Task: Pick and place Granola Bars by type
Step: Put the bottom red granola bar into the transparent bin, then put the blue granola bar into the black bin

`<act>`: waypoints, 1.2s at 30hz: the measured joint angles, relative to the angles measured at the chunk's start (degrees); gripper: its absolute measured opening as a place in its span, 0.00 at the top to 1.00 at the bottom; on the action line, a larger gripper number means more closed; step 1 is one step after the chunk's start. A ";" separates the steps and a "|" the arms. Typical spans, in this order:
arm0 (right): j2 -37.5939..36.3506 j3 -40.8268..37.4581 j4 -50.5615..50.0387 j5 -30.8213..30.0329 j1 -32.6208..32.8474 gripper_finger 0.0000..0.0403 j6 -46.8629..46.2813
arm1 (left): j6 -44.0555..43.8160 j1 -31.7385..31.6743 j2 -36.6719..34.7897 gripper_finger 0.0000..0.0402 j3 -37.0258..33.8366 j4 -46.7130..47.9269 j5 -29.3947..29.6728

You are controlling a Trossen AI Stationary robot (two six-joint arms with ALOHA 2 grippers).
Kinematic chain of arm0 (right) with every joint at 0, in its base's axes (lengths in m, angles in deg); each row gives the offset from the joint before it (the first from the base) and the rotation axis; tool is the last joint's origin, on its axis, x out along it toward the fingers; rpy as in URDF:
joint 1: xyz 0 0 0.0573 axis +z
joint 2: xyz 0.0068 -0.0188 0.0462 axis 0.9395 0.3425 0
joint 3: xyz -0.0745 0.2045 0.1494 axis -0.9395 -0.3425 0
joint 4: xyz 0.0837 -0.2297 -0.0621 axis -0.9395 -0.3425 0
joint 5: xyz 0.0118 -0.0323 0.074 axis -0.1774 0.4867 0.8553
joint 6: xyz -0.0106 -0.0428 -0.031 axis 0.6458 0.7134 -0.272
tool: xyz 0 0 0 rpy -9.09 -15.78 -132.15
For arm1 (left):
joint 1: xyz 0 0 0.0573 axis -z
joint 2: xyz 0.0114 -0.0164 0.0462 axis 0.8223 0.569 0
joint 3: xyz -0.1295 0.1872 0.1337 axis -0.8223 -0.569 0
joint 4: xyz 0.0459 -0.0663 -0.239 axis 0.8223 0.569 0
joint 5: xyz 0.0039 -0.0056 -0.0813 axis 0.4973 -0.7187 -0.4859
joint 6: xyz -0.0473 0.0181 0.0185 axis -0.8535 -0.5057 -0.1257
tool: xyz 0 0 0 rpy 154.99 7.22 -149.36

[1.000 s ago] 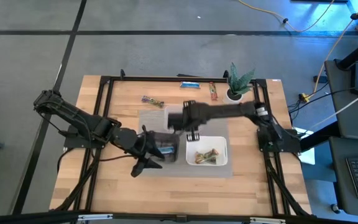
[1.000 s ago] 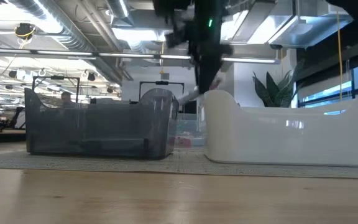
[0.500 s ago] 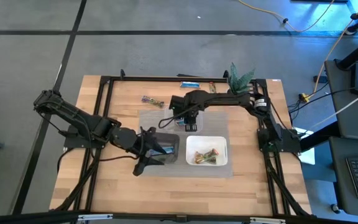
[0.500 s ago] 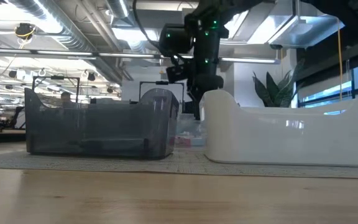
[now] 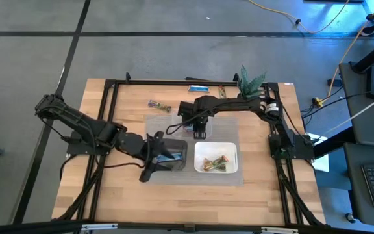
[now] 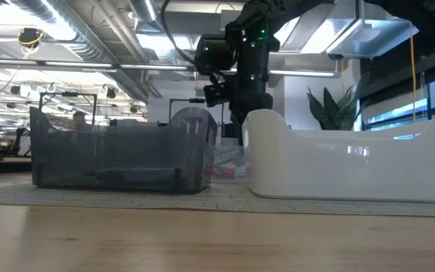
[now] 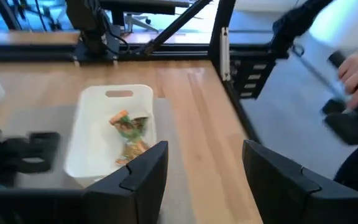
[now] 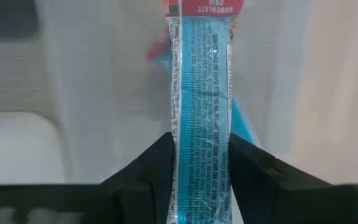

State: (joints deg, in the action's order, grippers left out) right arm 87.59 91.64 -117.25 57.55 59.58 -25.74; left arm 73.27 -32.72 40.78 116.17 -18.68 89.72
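Right hand (image 5: 199, 130): centre of the high view, just above the white tray (image 5: 232, 147); fingers (image 8: 148, 171) clamped on a blue bar (image 8: 201, 118), which hangs lengthwise between them.
Left hand (image 7: 201, 180): left of centre in the high view, over the dark tray (image 5: 182, 156); fingers apart, nothing between them.
White tray contents: a few green and orange bars (image 5: 215, 162), heaped near the middle; also seen in the left wrist view (image 7: 129, 134).
Loose bars on bench (image 5: 128, 195): one multicoloured bar (image 5: 159, 105) at upper left of the mat; one blue bar (image 5: 199, 88) and one orange-brown bar (image 5: 222, 93) near the top edge.
Plant (image 5: 249, 83): upper right of the bench, beside the orange-brown bar.
Low view: dark tray (image 6: 119, 155) left, white tray (image 6: 346, 162) right, right hand (image 6: 236, 91) above the gap.
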 joint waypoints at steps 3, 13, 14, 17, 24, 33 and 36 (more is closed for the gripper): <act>0.00 0.00 0.85 4.93 0.00 0.61 -0.05 | 5.70 -2.41 -1.52 0.51 -0.06 2.46 -2.18; -0.13 0.59 2.37 2.95 -0.22 0.49 -7.50 | 17.09 -10.68 -9.33 0.51 -0.02 9.76 -0.86; -0.26 1.11 2.02 2.56 -0.22 0.49 -8.46 | 18.23 -11.53 -9.77 0.51 -0.01 10.92 0.17; -2.15 2.51 -0.24 2.53 -0.32 0.49 -9.93 | 21.83 -14.89 -10.38 0.51 -0.02 14.80 1.24; -11.44 1.90 -3.20 4.33 -0.33 0.50 -11.86 | 25.26 -25.85 -9.59 0.51 -0.19 25.90 1.50; -23.80 1.90 -4.03 1.52 0.64 0.50 -15.68 | 32.87 -41.13 -6.32 0.51 -0.19 29.73 -4.60; -26.30 1.89 -5.93 -0.31 1.91 0.50 -17.66 | 35.53 -46.76 -3.56 0.51 -0.19 31.87 -9.68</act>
State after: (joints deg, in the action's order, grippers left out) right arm 61.29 93.53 -123.19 57.24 61.49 -43.40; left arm 108.80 -79.48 37.22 115.98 13.19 80.04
